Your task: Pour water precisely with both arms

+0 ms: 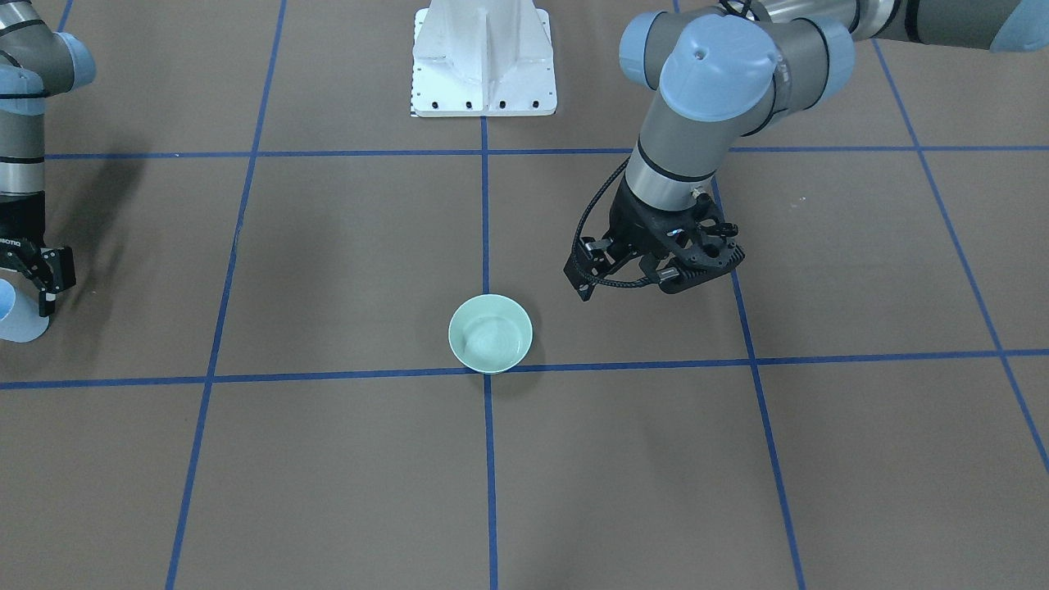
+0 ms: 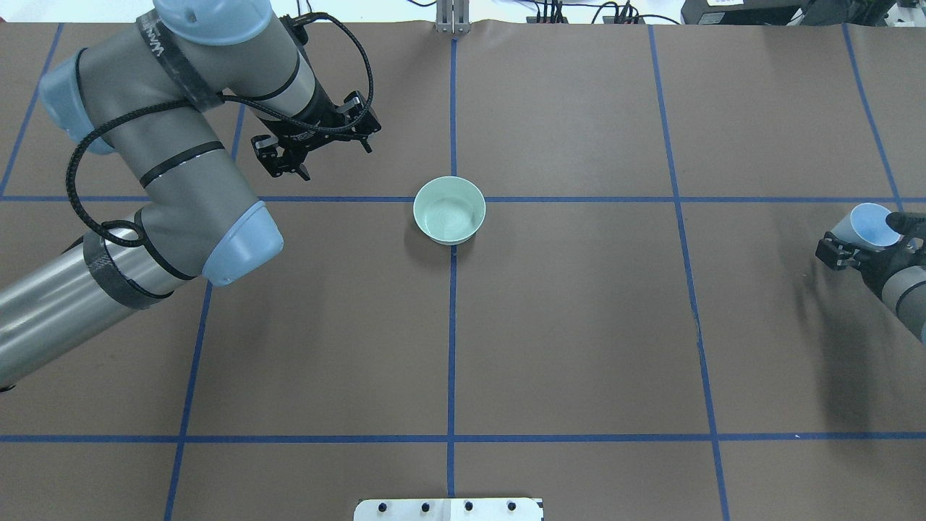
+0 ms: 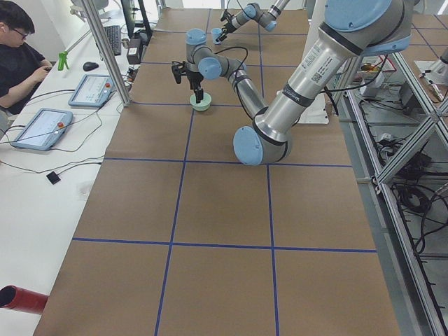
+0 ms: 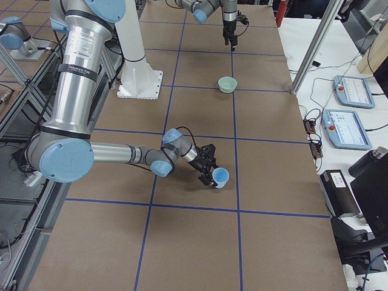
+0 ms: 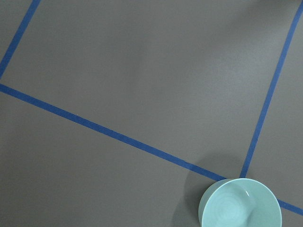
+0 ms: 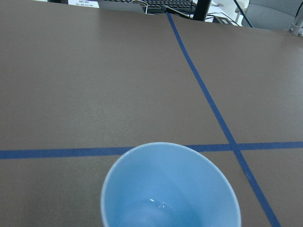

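A mint-green bowl point(image 1: 490, 333) point(image 2: 449, 210) stands upright near the table's middle, on a blue tape crossing. My left gripper point(image 1: 697, 270) point(image 2: 318, 145) hangs empty above the table beside the bowl, apart from it, and is open. Its wrist view shows the bowl point(image 5: 239, 205) at the bottom edge. My right gripper point(image 2: 872, 235) point(image 4: 209, 170) is open around a pale blue cup point(image 2: 872, 224) point(image 4: 219, 177) standing at the table's right end. The water point(image 6: 154, 203) shows only as faint glints in the cup's bottom point(image 6: 168, 189).
The white bolted pedestal point(image 1: 483, 57) point(image 2: 448, 509) stands at the robot's side of the table. Blue tape lines grid the brown surface. An operator point(image 3: 17, 63) sits by tablets point(image 3: 42, 128) on the side table, and a metal post point(image 4: 315, 54) stands at the table's far edge.
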### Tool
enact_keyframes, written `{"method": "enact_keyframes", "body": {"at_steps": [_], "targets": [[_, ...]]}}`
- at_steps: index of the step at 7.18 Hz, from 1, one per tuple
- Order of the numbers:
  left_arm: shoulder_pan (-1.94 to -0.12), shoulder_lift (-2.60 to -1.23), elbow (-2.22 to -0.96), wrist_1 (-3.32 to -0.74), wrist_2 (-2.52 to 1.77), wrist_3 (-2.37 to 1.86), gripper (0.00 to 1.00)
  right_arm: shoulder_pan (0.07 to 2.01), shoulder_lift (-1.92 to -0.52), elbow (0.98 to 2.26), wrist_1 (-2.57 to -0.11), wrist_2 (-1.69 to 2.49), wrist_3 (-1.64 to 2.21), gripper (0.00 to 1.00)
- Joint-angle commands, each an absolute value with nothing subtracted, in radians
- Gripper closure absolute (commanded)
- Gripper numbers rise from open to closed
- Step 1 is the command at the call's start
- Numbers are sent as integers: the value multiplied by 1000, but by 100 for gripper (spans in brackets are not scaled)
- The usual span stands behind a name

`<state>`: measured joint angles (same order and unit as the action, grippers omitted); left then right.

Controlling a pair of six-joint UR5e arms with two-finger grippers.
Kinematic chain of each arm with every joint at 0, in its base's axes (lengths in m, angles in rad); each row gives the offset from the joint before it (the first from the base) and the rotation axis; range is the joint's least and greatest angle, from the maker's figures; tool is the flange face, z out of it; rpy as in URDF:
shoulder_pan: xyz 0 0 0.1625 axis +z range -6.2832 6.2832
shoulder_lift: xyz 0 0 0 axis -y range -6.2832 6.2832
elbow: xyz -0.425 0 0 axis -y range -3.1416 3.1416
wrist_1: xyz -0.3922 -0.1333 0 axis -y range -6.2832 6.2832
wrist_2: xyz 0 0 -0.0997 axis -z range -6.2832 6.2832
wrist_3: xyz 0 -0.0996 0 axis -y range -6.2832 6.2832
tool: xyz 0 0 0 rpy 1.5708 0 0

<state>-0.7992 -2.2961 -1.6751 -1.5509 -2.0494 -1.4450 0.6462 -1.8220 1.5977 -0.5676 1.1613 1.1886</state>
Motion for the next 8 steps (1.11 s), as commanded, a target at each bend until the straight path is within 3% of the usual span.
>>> {"method": "enact_keyframes", "body": {"at_steps": [1, 3, 5, 8], "targets": [[-796, -2295, -1674, -1551, -2049, -1445, 0, 646, -1816, 1576, -568, 1161, 1187, 3], [-793, -2295, -1674, -1551, -2048, -1445, 0, 646, -1787, 1536, -568, 1161, 1187, 3], [-793, -2295, -1675, -1551, -2048, -1445, 0, 647, -1779, 1540, -568, 1166, 1151, 14], [-793, -2293, -1674, -1551, -2048, -1445, 0, 656, -1779, 1539, -568, 1167, 1137, 15]]}}
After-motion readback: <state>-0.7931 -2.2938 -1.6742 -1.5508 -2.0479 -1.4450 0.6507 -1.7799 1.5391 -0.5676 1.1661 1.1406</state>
